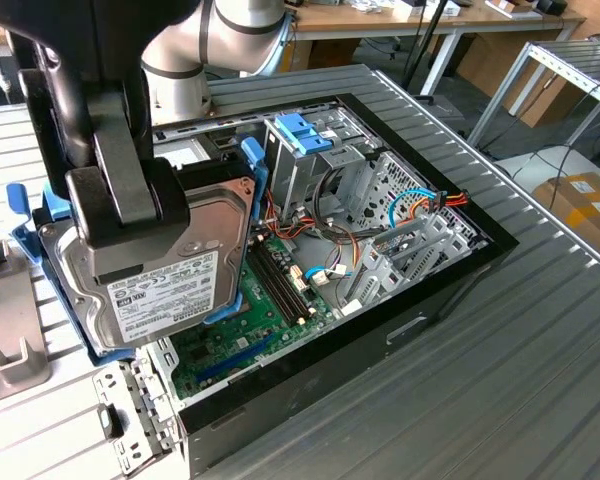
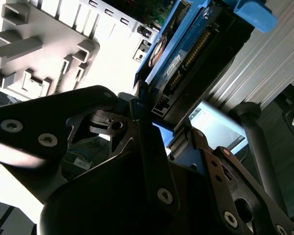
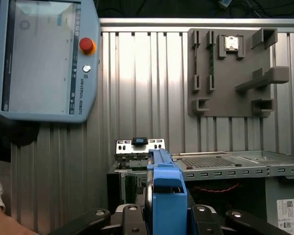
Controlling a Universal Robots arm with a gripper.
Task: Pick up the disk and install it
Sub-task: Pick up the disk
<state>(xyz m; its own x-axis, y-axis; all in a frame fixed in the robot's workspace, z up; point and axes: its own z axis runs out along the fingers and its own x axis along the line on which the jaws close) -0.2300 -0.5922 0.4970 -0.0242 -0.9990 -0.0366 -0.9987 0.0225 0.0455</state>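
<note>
In the exterior view, the tool (image 1: 130, 215) is pinching the disk (image 1: 175, 275). It holds the disk tilted in the air, label outward, at the 9 o'clock side of the open computer case (image 1: 400, 240) on the ribbed desk (image 1: 520, 380).

Exterior view looks down on the computer case (image 1: 430, 330); both wrist views, seemingly opposed, hug the disk (image 2: 196, 54) (image 3: 167, 196).
</note>
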